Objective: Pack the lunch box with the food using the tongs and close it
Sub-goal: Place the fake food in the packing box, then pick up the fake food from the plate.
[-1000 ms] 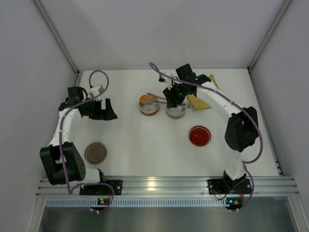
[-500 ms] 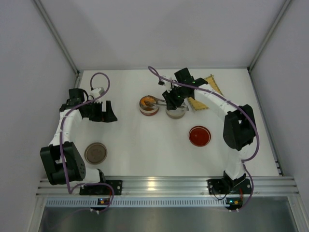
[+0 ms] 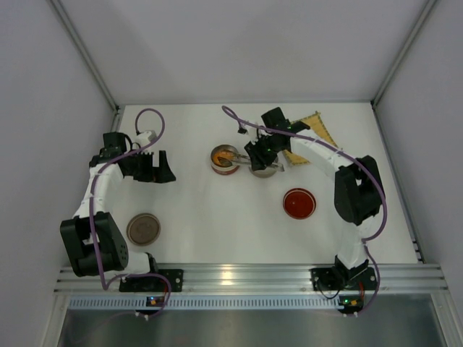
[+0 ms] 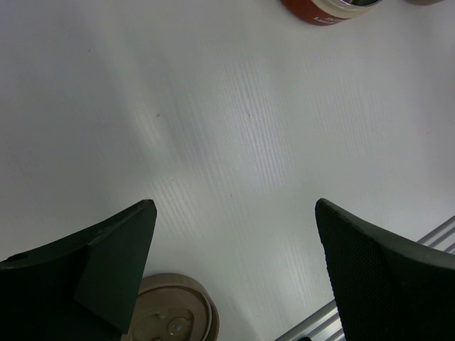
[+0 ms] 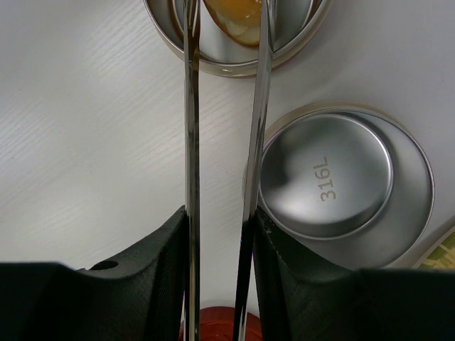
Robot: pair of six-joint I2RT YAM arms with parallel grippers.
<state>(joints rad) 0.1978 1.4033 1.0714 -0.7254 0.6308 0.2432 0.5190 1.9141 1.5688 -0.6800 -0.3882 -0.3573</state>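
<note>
1. Left gripper (image 3: 155, 170): at the left of the white worktop (image 3: 195, 210), holding nothing; fingers (image 4: 114, 249) spread wide apart over bare surface.
2. Brown lid (image 3: 143, 228): round, flat on the worktop near the left arm's base, just below the left gripper in the left wrist view.
3. Red-sided bowl (image 3: 225, 158): round, steel-lined, upright near the centre of the worktop, well apart from the left gripper.
4. Orange food (image 5: 234, 14): one round piece lying inside the red-sided bowl, between the two arms of the tongs; contact with them could not be told.
5. Tongs (image 5: 190, 106): two slim grey arms, running from the right gripper out over the rim of the red-sided bowl, tips over its inside.
6. Right gripper (image 5: 222, 220): above the gap between the two bowls; fingers (image 5: 160, 270) clamped on the tongs, one pressed to the outer side of each arm.
7. Steel bowl (image 5: 341, 185): empty, stamped 316L, just right of the red-sided bowl, partly under the right gripper.
8. Red lid (image 3: 299, 203): round, flat, nearer the arm bases than the steel bowl.
9. Yellow woven mat (image 3: 312, 131): at the far right, partly hidden by the right arm.
</note>
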